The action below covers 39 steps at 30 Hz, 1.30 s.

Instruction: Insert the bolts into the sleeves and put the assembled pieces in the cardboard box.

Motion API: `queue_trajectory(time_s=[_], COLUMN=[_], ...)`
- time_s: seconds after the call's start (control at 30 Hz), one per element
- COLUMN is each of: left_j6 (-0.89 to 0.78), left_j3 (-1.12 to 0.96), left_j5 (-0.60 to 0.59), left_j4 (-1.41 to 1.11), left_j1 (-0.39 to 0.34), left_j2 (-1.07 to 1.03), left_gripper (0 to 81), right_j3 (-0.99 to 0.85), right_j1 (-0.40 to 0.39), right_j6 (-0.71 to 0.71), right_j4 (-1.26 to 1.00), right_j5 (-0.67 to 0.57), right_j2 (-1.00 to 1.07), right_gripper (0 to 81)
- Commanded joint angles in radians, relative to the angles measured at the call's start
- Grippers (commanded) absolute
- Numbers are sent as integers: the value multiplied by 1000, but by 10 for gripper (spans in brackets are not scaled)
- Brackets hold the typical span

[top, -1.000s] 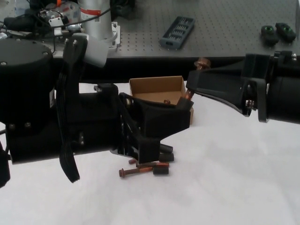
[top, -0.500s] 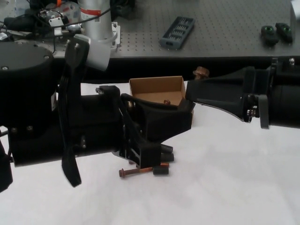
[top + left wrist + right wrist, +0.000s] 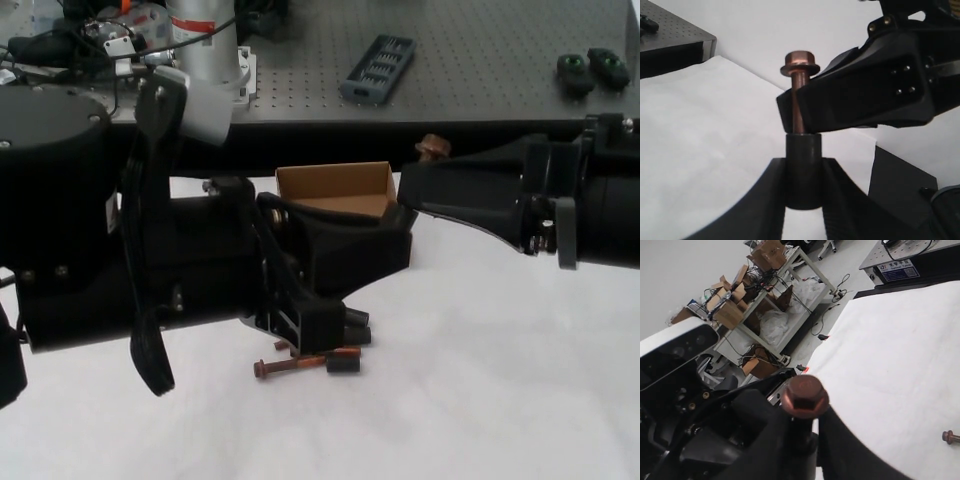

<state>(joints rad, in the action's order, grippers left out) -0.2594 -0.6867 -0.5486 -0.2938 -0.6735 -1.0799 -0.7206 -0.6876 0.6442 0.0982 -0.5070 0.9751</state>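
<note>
In the left wrist view my left gripper (image 3: 802,172) is shut on a black sleeve (image 3: 802,165), held upright. A copper bolt (image 3: 800,90) stands in the sleeve's top opening with most of its shank still showing. My right gripper (image 3: 802,432) is shut on that bolt, whose hex head (image 3: 805,396) sticks out past its fingers. In the high view the two grippers meet just in front of the open cardboard box (image 3: 335,185), with the bolt head (image 3: 432,148) above the right gripper (image 3: 408,198). The left gripper (image 3: 392,228) sits under it.
Loose bolts (image 3: 298,364) and black sleeves (image 3: 355,335) lie on the white cloth (image 3: 480,380) under the left arm. One stray bolt (image 3: 950,436) shows on the cloth in the right wrist view. A blue bit case (image 3: 378,65) and cluttered gear lie on the perforated bench behind.
The right gripper has kept the bolt lined up over the sleeve and lowered it a little. The left arm has hardly moved.
</note>
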Motion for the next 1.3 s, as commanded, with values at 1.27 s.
queue_trajectory(time_s=[1.27], left_j6=[38], left_j3=[-20], left_j5=[86], left_j4=[-160], left_j1=[7], left_j2=[11], left_gripper=[6], right_j3=[-46], right_j1=[-2], right_j6=[12], right_j4=[0], right_j5=[-91], right_j2=[-5], right_gripper=[397])
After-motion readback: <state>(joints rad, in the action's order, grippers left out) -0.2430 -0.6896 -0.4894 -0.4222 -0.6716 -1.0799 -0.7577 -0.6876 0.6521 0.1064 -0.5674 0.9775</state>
